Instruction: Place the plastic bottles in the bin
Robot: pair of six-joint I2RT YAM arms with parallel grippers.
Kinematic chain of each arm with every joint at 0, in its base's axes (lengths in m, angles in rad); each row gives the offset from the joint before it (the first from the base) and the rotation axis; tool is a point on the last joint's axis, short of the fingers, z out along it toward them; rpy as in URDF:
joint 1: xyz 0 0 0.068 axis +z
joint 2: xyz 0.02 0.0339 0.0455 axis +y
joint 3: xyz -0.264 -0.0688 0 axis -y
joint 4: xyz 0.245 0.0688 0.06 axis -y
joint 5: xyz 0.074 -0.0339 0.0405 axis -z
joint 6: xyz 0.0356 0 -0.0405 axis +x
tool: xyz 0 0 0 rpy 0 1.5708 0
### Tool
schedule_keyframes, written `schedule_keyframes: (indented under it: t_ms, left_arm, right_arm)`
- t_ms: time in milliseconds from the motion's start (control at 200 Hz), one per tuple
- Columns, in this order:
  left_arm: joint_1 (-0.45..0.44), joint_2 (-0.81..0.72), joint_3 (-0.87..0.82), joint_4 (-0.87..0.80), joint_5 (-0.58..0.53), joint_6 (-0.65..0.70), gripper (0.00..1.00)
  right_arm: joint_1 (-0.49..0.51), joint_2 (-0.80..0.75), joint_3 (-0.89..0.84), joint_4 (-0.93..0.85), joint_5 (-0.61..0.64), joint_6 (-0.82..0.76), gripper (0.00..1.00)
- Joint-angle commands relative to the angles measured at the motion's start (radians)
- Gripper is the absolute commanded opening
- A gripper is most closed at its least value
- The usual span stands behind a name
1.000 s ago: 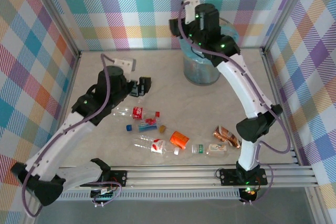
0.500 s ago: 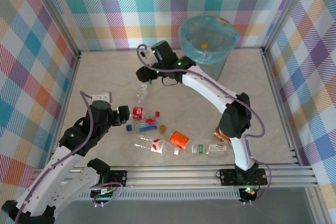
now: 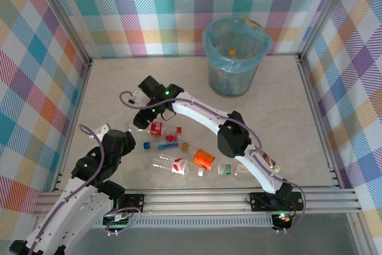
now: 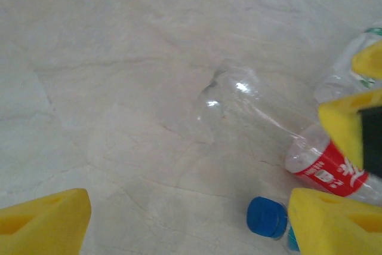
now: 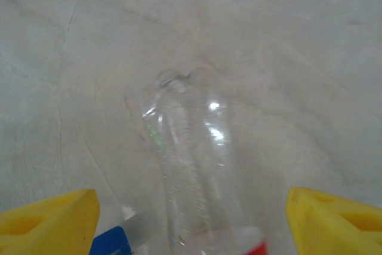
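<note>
Several plastic bottles lie in the middle of the table. A clear bottle with a red label [image 3: 156, 128] [image 4: 262, 117] [image 5: 191, 171] is the leftmost. My right gripper [image 3: 142, 122] [image 5: 191, 222] is open, its yellow fingers [image 5: 51, 219] standing either side of this bottle's clear end without touching it. My left gripper [image 3: 134, 140] [image 4: 188, 225] is open just left of a blue cap [image 3: 147, 145] [image 4: 267, 216], with bare table between its fingers. The bin [image 3: 234, 82], lined with a blue bag, stands at the back right.
More bottles lie to the right: a blue-capped one [image 3: 169, 141], a clear one [image 3: 173, 165], an orange one [image 3: 203, 159], a green-capped one [image 3: 239, 169]. Another with a green label [image 4: 352, 58] lies by the right gripper's fingers. Checked walls enclose the table.
My right arm has swung from over the bin down across the table to the red-label bottle, opening wider. My left arm has pulled back toward the near left.
</note>
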Motion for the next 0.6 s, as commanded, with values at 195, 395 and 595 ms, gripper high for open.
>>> schedule_keyframes:
  t_ms: [195,395,595]
  left_arm:
    - [0.054,-0.131,-0.028,-0.046,-0.002,-0.178,0.84]
    - [0.054,-0.206,-0.034,-0.08,-0.037,-0.193,0.81]
    - [0.054,-0.216,-0.011,-0.079,-0.04,-0.149,0.79]
  right_arm:
    - [0.044,0.115,0.07,0.039,0.049,-0.071,0.87]
    - [0.07,0.167,0.099,0.041,0.128,-0.13,0.91]
    - [0.094,0.201,0.142,0.06,0.201,-0.185,0.94]
